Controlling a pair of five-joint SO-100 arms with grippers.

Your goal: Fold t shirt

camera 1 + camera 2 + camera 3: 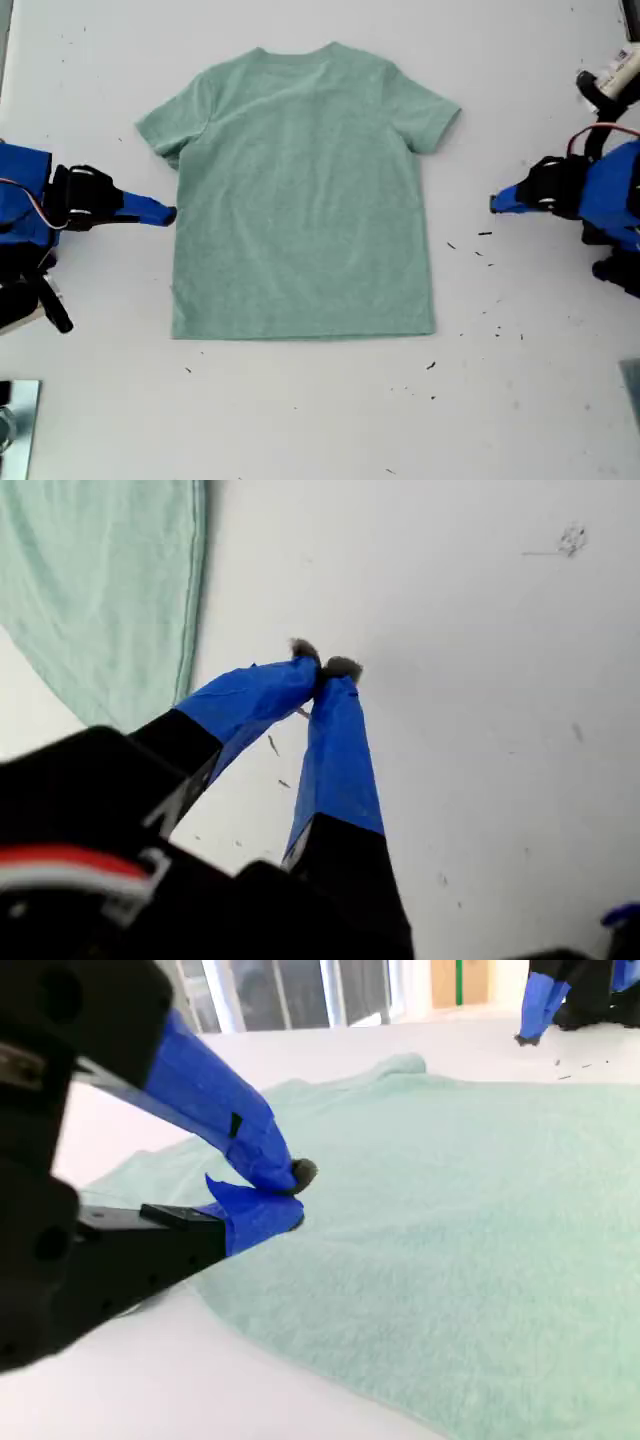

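The t shirt [300,190] lies flat on the white table, neck toward the far side, sleeves spread, pale mint green. My second gripper [168,213] comes from the exterior view's left and rests at the shirt's side edge below the sleeve. Its blue fingertips [290,1175] are shut together just over the cloth [450,1240], and the cloth is not lifted. My first gripper [497,203] is at the exterior view's right, a short way off the shirt's other side. It is shut [325,667] on nothing over bare table, with the shirt's side edge beside it.
Small dark specks [484,234] dot the table near my first gripper. A white and black device [615,75] sits at the exterior view's top right. A metal object [15,425] lies at its bottom left. White table surrounds the shirt on all sides.
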